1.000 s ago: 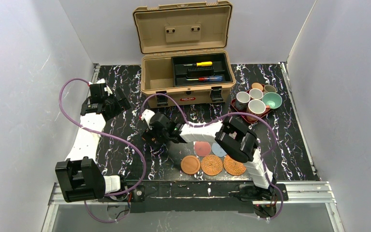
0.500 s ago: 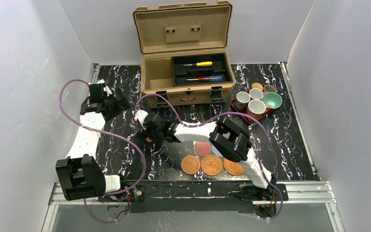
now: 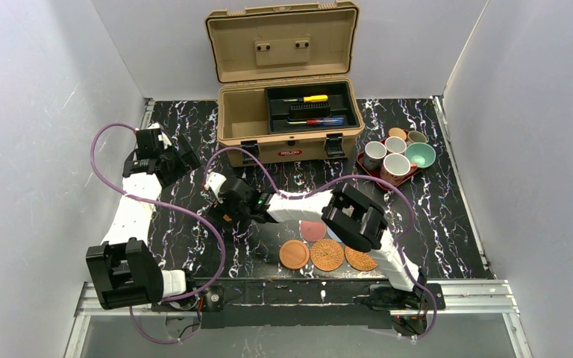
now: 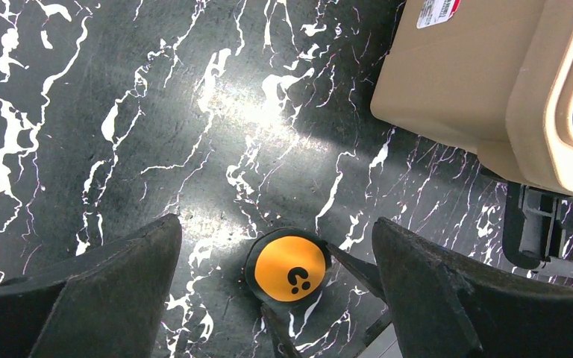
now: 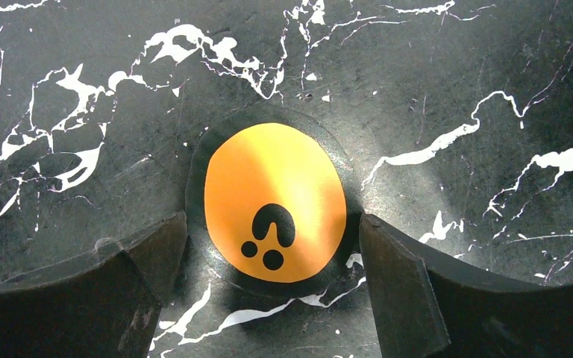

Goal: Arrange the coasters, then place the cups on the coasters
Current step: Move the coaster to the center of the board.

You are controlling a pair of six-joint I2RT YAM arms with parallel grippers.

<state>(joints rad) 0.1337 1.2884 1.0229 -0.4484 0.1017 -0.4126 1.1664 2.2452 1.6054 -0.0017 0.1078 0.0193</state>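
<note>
Straddling orange coaster [image 5: 274,195], right gripper [image 5: 271,227] spread; black marks readable only from wrist views.

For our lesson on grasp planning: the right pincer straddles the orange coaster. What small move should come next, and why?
Probably close the right pincer on the orange coaster: its fingers stand open on either side of the flat disc.

Right arm [image 3: 354,218] covers part of one woven coaster [image 3: 359,259]; toolbox [image 4: 477,82] cut off.
</note>
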